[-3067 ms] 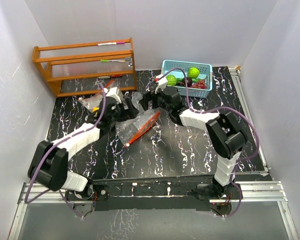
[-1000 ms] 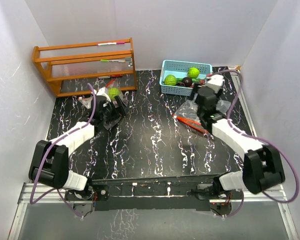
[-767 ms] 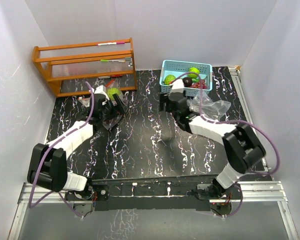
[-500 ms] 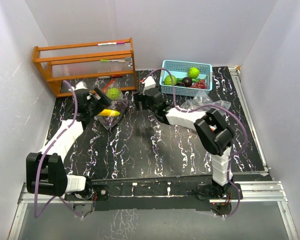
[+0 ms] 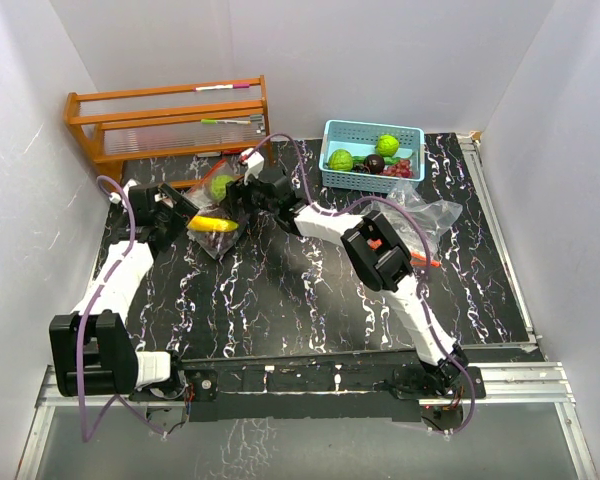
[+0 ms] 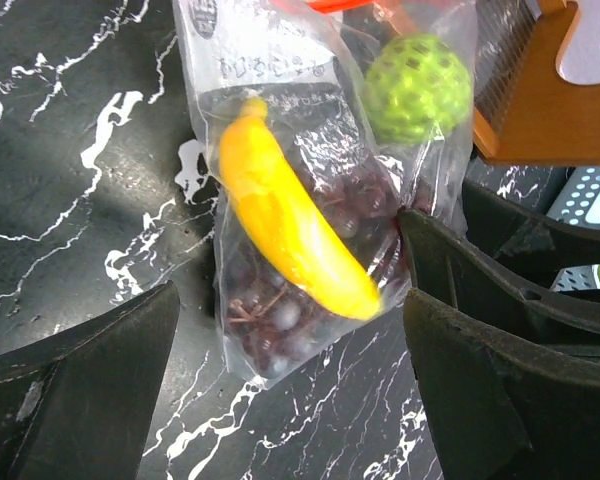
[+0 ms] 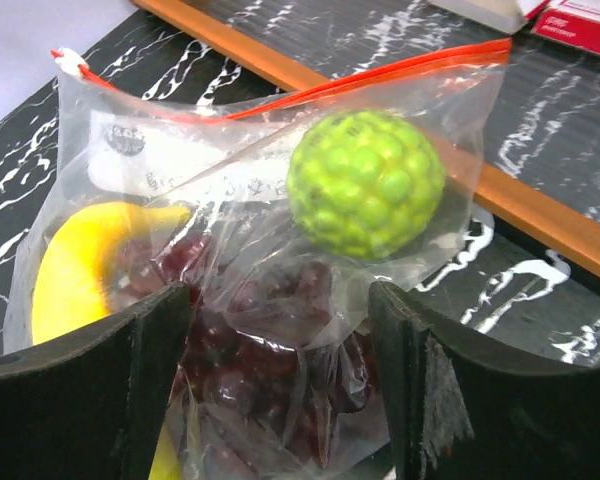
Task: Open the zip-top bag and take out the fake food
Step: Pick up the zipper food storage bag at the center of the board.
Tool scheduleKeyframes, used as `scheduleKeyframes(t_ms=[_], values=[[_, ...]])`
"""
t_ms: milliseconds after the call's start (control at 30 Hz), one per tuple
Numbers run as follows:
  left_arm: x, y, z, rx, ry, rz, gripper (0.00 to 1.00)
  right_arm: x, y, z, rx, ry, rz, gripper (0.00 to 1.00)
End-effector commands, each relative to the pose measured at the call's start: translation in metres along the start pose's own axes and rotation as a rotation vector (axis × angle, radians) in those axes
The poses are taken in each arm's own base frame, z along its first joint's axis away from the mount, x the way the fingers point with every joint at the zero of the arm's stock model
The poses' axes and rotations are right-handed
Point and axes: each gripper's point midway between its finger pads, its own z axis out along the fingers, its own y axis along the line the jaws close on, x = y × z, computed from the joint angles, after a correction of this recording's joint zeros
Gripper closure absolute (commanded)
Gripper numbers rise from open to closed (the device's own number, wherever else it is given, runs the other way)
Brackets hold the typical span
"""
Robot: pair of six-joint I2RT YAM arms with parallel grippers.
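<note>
A clear zip-top bag (image 5: 218, 238) with a red zip strip (image 7: 310, 90) lies on the black marbled table at the back left. Inside it are fake food pieces: a yellow banana (image 6: 285, 235), dark purple grapes (image 6: 270, 320) and a bumpy lime-green ball (image 7: 365, 185). The left gripper (image 6: 292, 295) hovers open over the bag's bottom end, its fingers wide on either side. From the other side the right gripper (image 7: 278, 300) stands open, its fingers straddling the grape part of the bag. In the top view the left gripper (image 5: 185, 205) and right gripper (image 5: 238, 195) flank the bag.
A wooden rack (image 5: 170, 125) stands just behind the bag, its lower rail (image 7: 540, 215) close to the right gripper. A light-blue basket (image 5: 373, 173) at the back holds green balls and dark pieces. A second, empty clear bag (image 5: 425, 215) lies at the right.
The right arm swung from the right side of the table across to the bag at the left. The left gripper drew back leftward and opened wider.
</note>
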Motion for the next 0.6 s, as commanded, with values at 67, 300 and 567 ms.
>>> scheduleKeyframes(t_ms=[67, 300, 567], values=[[-0.009, 0.005, -0.001, -0.015, -0.007, -0.019, 0.07, 0.005, 0.023, -0.002, -0.136, 0.021, -0.022, 0.52], [-0.003, 0.007, 0.009, -0.003, 0.009, -0.019, 0.08, 0.009, 0.036, -0.06, -0.161, 0.037, -0.059, 0.92], [0.006, -0.015, 0.019, 0.135, 0.051, -0.021, 0.07, 0.001, 0.043, -0.119, -0.124, 0.045, -0.077, 0.92]])
